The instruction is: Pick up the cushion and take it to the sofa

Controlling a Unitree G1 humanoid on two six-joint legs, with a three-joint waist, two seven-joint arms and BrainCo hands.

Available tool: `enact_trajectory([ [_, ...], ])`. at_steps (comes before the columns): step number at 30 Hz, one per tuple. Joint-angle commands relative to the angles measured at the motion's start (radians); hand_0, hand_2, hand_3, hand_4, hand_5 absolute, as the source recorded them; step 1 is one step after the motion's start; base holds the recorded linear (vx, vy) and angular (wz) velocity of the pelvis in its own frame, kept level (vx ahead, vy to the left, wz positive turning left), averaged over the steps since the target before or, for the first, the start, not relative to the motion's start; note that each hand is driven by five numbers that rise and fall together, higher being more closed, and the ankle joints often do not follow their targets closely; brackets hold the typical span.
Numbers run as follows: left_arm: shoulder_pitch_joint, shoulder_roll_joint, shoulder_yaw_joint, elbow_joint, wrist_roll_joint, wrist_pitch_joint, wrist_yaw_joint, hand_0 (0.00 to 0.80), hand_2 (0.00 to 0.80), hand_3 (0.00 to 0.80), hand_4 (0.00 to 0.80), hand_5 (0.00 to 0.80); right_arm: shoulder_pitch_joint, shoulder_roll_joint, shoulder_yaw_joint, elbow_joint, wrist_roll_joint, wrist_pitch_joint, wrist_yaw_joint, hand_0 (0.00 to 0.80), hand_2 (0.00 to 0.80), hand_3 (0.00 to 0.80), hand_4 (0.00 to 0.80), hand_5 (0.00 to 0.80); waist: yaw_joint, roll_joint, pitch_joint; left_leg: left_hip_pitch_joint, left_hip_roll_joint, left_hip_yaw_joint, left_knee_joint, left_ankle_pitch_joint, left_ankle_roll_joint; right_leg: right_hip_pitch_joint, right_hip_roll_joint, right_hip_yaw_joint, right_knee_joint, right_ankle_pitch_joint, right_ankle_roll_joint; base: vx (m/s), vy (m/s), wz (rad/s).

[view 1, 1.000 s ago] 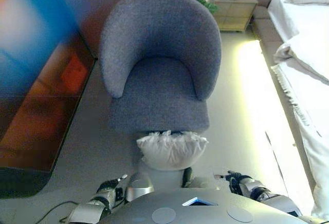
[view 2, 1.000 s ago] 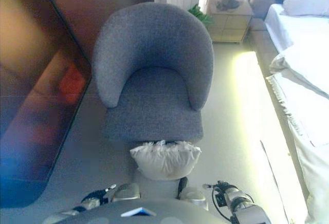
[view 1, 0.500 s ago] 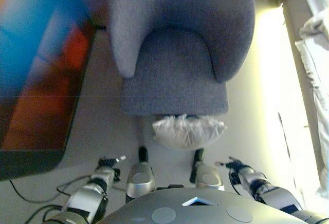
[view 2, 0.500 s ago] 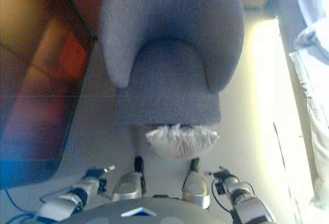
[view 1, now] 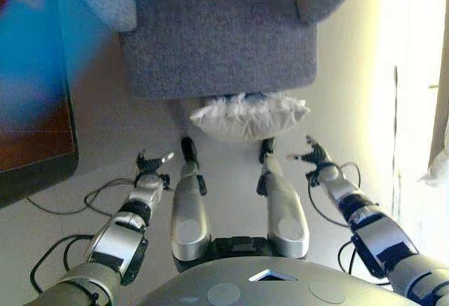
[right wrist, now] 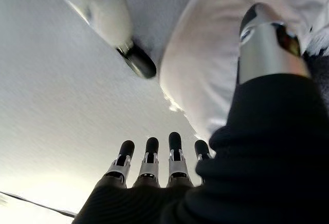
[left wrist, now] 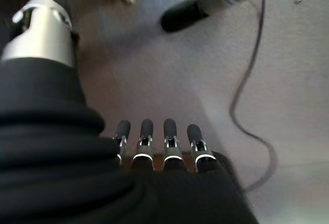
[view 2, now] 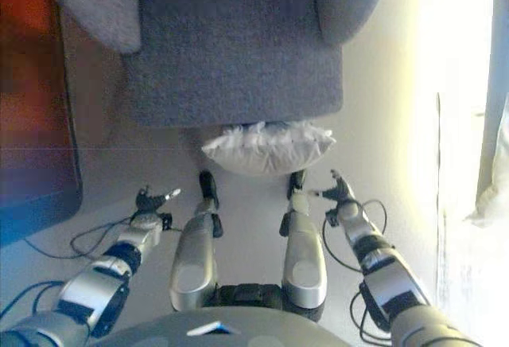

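Note:
A white frilled cushion [view 1: 247, 117] lies on the pale floor against the front of a grey armchair [view 1: 217, 39], and it fills the far side of the right wrist view as the cushion [right wrist: 205, 75]. My right hand [view 1: 313, 160] hovers open just right of and a little nearer than the cushion, apart from it. My left hand [view 1: 149, 166] is open above the floor, to the left of and nearer than the cushion. Both wrist views show the fingers [left wrist: 154, 142] of the left hand and the fingers [right wrist: 154, 160] of the right hand straight, holding nothing.
A dark glossy panel [view 1: 31, 88] stands along the left. A white bed edge [view 1: 438, 173] shows at the far right, past a sunlit strip of floor [view 1: 407, 74].
The camera has tipped downward, so the chair and cushion have slid up the picture. Both arms have stretched forward toward the cushion, hands open.

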Motion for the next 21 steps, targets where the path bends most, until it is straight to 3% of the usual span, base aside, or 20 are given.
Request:
enact_trajectory([
  [1,-0.042,0.048,-0.032,0.003,0.065,-0.01,0.056,0.0,0.0,0.0,0.0,0.0,-0.044,-0.071,0.017,-0.033,0.005,0.027,-0.034,0.0,0.0,0.0,0.0,0.0,-0.013,-0.007,0.018,-0.115,0.01,-0.084,0.069,-0.057,0.003,-0.095,-0.119,0.042,0.162,-0.164,0.099,-0.094,0.002,0.02],
  [9,-0.2,0.095,-0.101,0.006,0.119,-0.09,-0.03,0.0,0.0,0.0,0.0,0.0,-0.162,-0.128,0.012,0.022,0.051,0.017,-0.098,0.0,0.0,0.0,0.0,0.0,-0.039,-0.003,0.018,-0.289,-0.007,-0.074,0.082,-0.04,0.006,-0.293,-0.088,0.089,0.187,-0.134,0.094,-0.06,0.006,-0.06],
  [15,-0.324,0.151,-0.132,0.008,0.107,-0.054,-0.03,0.0,0.0,0.0,0.0,0.0,-0.259,-0.197,0.031,0.006,0.057,0.052,-0.074,0.0,0.0,0.0,0.0,0.0,-0.062,-0.011,0.018,-0.447,0.0,-0.087,0.113,-0.036,0.005,-0.457,-0.059,0.123,0.214,-0.126,0.088,-0.015,-0.004,-0.01],
  [21,-0.442,0.226,-0.138,0.034,0.093,-0.038,-0.058,0.0,0.0,0.0,0.0,0.0,-0.367,-0.263,0.051,0.044,0.07,0.063,-0.091,0.0,0.0,0.0,0.0,0.0,-0.069,-0.013,0.018,-0.583,0.003,-0.102,0.14,-0.047,0.014,-0.593,-0.058,0.123,0.231,-0.12,0.09,0.003,-0.002,0.01],
])
